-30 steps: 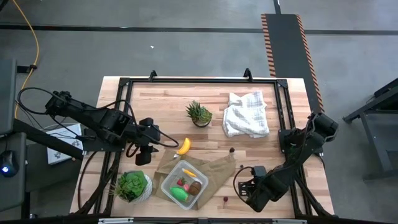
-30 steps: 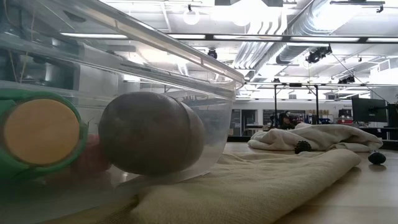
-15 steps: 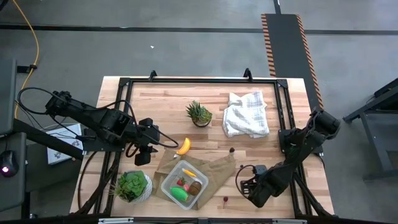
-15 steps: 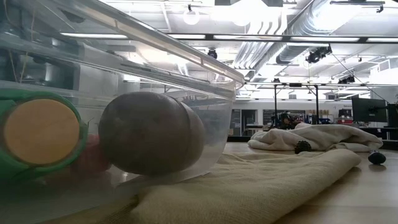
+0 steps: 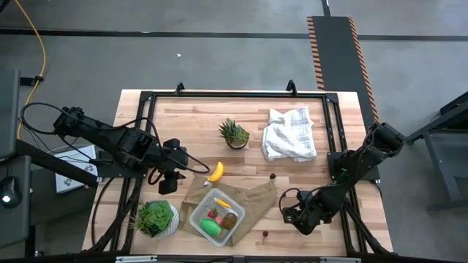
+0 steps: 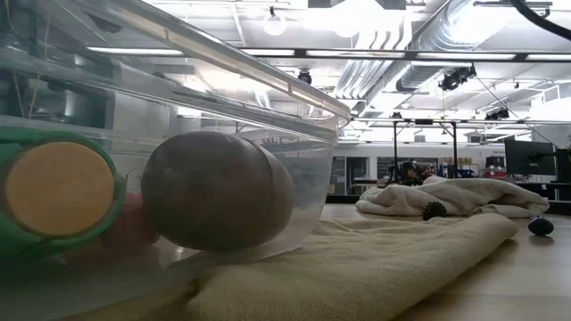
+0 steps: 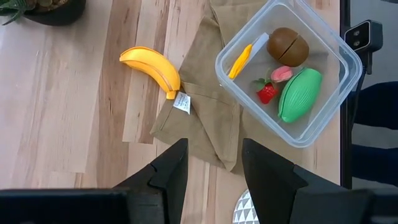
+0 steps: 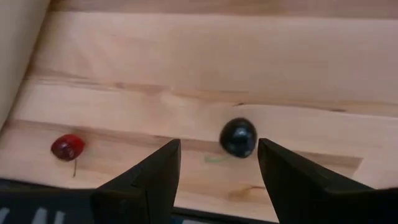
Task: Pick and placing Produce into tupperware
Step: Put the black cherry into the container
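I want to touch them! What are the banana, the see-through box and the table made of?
The banana looks like smooth, slightly shiny plastic: its yellow is even all over, so it is probably a toy. The box seems to be clear hard plastic, since the produce inside shows through its walls. The table looks like pale wood, with grain lines and plank seams.

The tupperware is clear and colourless. Inside it lie a green oval, a red strawberry with a pinkish piece just beside it, a brown kiwi and a yellow-orange piece. Beneath the tupperware is a tan-brown cloth bag, and beside the bag a yellow banana with a brown stem tip. The table is pale wood in light and honey strips. Farther off from the tupperware sit a small red cherry and a glossy dark ball.
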Available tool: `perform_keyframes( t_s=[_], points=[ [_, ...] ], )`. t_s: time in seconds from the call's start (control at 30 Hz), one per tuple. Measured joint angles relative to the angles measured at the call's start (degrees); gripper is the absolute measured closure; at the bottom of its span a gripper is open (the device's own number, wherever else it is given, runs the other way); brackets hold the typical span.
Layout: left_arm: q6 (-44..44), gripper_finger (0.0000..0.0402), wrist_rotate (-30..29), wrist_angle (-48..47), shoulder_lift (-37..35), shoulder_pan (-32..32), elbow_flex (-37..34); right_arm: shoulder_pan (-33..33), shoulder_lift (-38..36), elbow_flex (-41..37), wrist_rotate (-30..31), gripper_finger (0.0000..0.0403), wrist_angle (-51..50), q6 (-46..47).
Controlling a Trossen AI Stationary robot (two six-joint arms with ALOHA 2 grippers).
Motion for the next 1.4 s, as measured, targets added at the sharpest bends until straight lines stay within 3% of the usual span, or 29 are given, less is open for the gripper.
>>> perform_keyframes(
  t_s=[0.2, 0.5, 0.8, 1.4],
  points=[
    [0.0, 0.0264, -1.5, 0.0, 0.0, 0.0, 0.0, 0.0, 0.0, 0.0, -4.1, 0.0205, -1.0, 0.6],
    [0.0, 0.0263, -1.5, 0.0, 0.0, 0.0, 0.0, 0.0, 0.7, 0.0, -3.8, 0.0236, -1.4, 0.5],
    [0.3, 0.0264, -1.5, 0.0, 0.0, 0.0, 0.0, 0.2, 4.2, 0.1, -3.8, 0.0238, 2.8, 0.5],
    [0.4, 0.0264, -1.5, 0.0, 0.0, 0.0, 0.0, 0.2, 4.3, 0.1, -3.8, 0.0238, 3.0, 0.2]
  ],
)
